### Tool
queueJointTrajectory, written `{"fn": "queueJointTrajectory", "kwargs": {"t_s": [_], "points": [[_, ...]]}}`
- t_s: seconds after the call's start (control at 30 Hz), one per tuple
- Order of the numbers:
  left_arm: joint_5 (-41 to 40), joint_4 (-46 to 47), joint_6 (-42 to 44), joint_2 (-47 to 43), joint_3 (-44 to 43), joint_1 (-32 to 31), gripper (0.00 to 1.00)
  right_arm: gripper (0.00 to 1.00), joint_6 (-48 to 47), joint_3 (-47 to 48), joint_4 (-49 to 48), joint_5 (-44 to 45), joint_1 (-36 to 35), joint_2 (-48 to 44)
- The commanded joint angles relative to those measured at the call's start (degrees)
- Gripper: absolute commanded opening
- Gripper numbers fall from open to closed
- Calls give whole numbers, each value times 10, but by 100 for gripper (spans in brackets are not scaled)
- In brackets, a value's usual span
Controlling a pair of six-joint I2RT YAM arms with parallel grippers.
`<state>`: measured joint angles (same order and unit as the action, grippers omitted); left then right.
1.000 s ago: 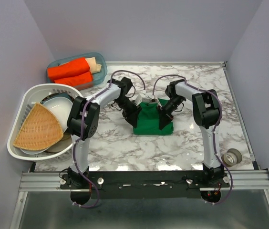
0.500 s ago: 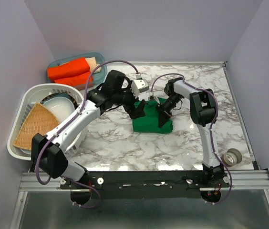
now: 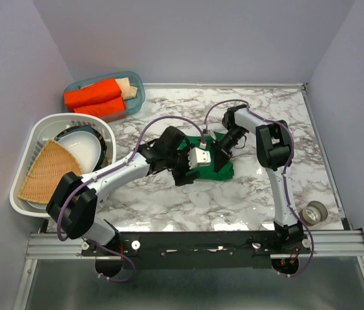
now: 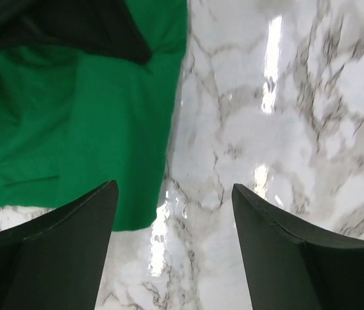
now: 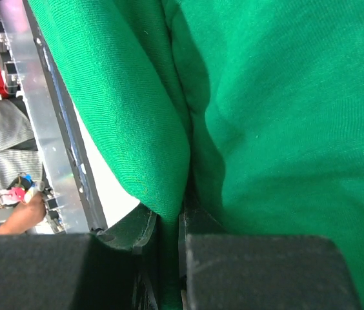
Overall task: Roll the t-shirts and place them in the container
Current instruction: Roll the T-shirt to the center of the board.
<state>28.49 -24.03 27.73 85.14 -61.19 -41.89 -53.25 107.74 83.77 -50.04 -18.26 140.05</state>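
the green t-shirt [image 3: 226, 170] lies in a folded bundle at the middle of the marble worktop [image 3: 156, 197]. what shows of the cloth is plain green.

the right gripper [image 3: 220, 153] sits on the bundle's lower right part. in the right wrist view the right gripper [image 5: 170, 225] is clenched on a fold of the t-shirt [image 5: 272, 129]: a ridge of fabric runs down from the upper left of the frame and is pinched between the two black fingers [image 5: 130, 236] at the bottom. a metal rail [image 5: 50, 139] crosses the left of that frame.

the left arm reaches in from the lower left of the top view, and the left gripper [image 3: 187, 173] is at the bundle's lower left edge. in the left wrist view the left gripper [image 4: 172, 187] is spread wide and grasps nothing; its fingers [image 4: 72, 239] hang over bare worktop [image 4: 285, 129], with the t-shirt [image 4: 72, 129] filling the upper left of the frame.

at the left of the top view a white basket [image 3: 24, 203] holds a fan-shaped woven mat [image 3: 50, 173] and a white bowl [image 3: 82, 145]. a teal tub [image 3: 137, 87] at the upper left holds orange rolls [image 3: 95, 97]. a roll of tape [image 3: 314, 211] lies at the lower right.
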Motion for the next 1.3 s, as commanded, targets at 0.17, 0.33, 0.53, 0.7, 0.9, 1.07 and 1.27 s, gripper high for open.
{"fn": "queueJointTrajectory", "kwargs": {"t_s": [0.17, 0.33, 0.53, 0.7, 0.9, 1.07, 1.27], "points": [[-30, 74, 179, 5, 63, -7, 82, 17, -18, 1, 36, 38, 1, 26], [-35, 72, 185, 36, 49, -10, 82, 17, -19, 0, 36, 37, 2, 27], [-52, 62, 199, 89, 36, -10, 82, 18, -12, 5, 37, 39, 1, 31], [-90, 57, 218, 131, 32, -14, 82, 18, -9, 7, 37, 39, 1, 32], [-130, 11, 237, 181, -2, -23, 78, 22, -4, 10, 37, 40, 1, 35], [-157, -32, 246, 208, -9, -36, 56, 45, -7, 6, 36, 32, 5, 30], [-134, -65, 240, 209, 7, -43, 42, 100, -6, -8, 29, -21, 48, -39]]}}
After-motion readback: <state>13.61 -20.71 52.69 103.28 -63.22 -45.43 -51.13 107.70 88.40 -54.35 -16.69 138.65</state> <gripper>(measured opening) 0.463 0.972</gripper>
